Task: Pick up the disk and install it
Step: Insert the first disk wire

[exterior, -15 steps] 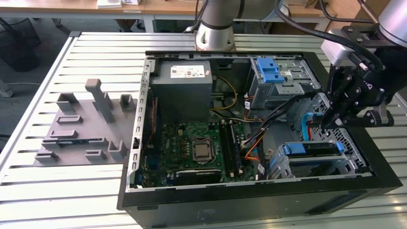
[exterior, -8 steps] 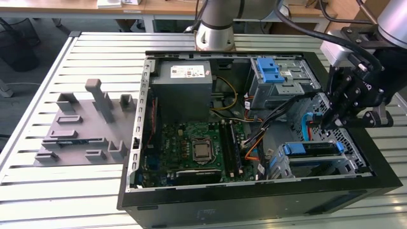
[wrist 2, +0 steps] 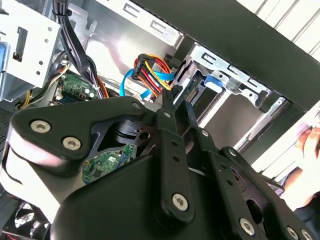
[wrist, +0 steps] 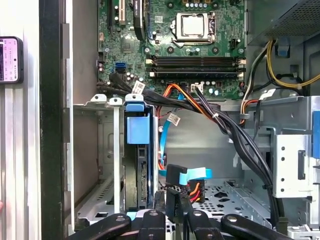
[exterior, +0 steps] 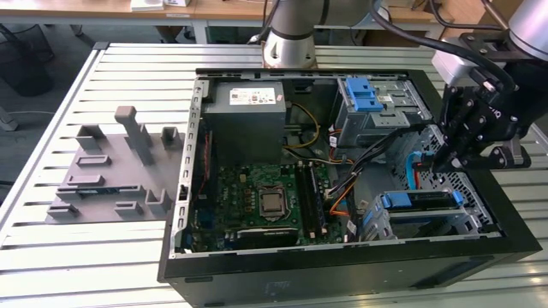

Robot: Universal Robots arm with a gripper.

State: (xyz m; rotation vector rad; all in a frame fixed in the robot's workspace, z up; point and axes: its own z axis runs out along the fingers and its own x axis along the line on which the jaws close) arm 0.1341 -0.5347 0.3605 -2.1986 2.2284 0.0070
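The disk (exterior: 419,200), silver with a blue carrier frame, sits in the lower drive cage (exterior: 466,221) at the front corner of the open computer case on the exterior view's right. The first wrist view has it edge-on in that bay (wrist: 137,170), its blue tab uppermost. My gripper (exterior: 438,167) hangs just above and behind the cage, inside the case. Its fingers stand slightly open, with the tips (wrist: 167,202) right at a black connector (wrist: 174,175) carrying a blue flat cable and red-orange wires (wrist 2: 150,67). Whether the tips (wrist 2: 169,95) pinch the connector I cannot tell.
A grey power-supply box (exterior: 248,122) and a metal cage with a blue latch (exterior: 373,102) fill the case's far side, with the motherboard (exterior: 265,199) in the middle. Thick black cables (wrist: 225,130) cross beside the bay. A grey parts fixture (exterior: 111,173) lies on the slatted table. A hand (wrist 2: 310,145) shows outside the case.
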